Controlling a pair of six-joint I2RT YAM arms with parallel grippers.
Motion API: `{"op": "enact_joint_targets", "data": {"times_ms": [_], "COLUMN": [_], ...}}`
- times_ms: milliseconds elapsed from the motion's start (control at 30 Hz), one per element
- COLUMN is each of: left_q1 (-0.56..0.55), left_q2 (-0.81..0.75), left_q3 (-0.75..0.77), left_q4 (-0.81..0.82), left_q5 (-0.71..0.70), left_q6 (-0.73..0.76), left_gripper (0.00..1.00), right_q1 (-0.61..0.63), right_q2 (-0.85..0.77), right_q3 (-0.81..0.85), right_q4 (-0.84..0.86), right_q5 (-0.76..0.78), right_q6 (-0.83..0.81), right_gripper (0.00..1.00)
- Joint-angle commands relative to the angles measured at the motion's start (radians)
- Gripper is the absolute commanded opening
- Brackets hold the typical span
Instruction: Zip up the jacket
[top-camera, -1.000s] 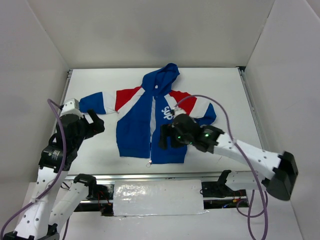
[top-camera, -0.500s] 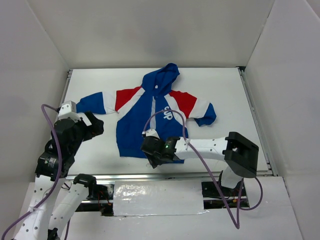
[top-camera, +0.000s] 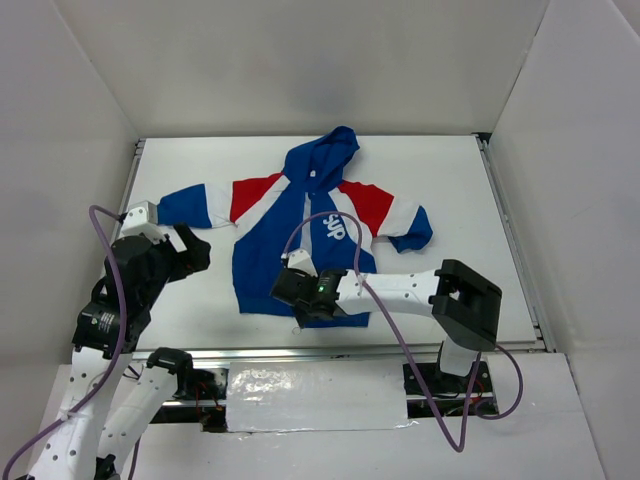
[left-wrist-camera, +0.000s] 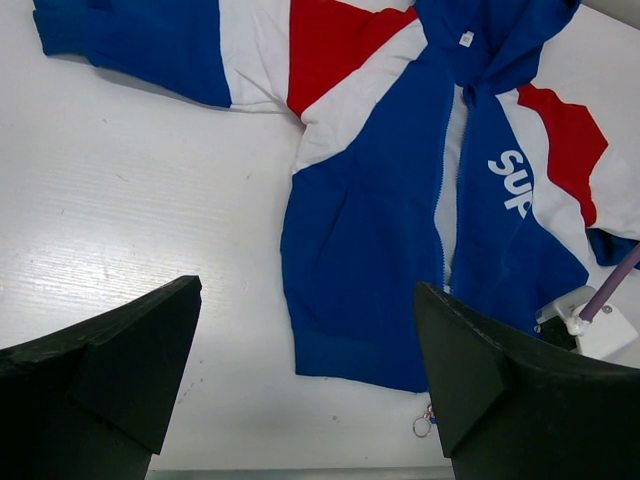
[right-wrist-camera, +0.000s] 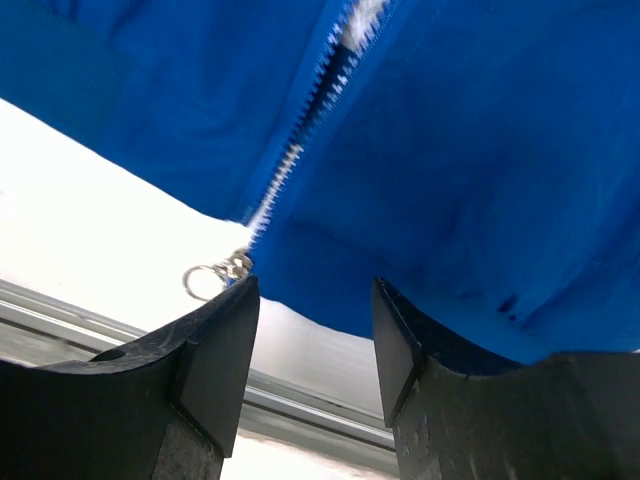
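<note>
The jacket (top-camera: 265, 255) lies flat on the white table, hood away from me, royal blue with red shoulders and white stripes. Its front zipper (right-wrist-camera: 300, 150) is open up to the chest, and the slider with a small metal ring (right-wrist-camera: 202, 279) sits at the bottom hem. My right gripper (top-camera: 300, 308) is open and low over the hem, its jaws just right of the ring (left-wrist-camera: 422, 427); the hem lies between them (right-wrist-camera: 315, 300). My left gripper (top-camera: 193, 250) is open and empty, hovering left of the jacket (left-wrist-camera: 380, 250), near the left sleeve.
The table's front metal rail (top-camera: 380, 352) runs just below the hem and shows in the right wrist view (right-wrist-camera: 300, 400). White walls enclose the table on three sides. A purple cable (top-camera: 330, 225) loops over the jacket from my right arm.
My right arm has lowered from above the jacket's front to the bottom hem by the zipper ring. My left arm has shifted only slightly.
</note>
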Motion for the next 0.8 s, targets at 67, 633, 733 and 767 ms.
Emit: {"op": "enact_joint_targets", "data": {"times_ms": [67,633,733,767], "left_q1": [-0.007,-0.017,-0.017,-0.017], "left_q2": [0.004,0.007,0.008,0.007], "left_q3": [0.002,-0.001,-0.001,-0.001], "left_q4": [0.047,0.053,0.054,0.054], "left_q5": [0.02,0.033,0.036,0.038], "left_q6": [0.02,0.028,0.03,0.03], "left_gripper": [0.99,0.99,0.99,0.99], "right_q1": [0.012,0.047,0.047,0.047], "right_q2": [0.008,0.047,0.033,0.03], "right_q3": [0.041,0.005,-0.003,-0.008], "right_q4": [-0.018,0.011,0.025,0.026], "right_q5": [0.034,0.024,0.015,0.017], "right_q6": [0.08,0.066,0.063,0.063], "right_gripper": [0.55,0.54,0.54,0.53]}}
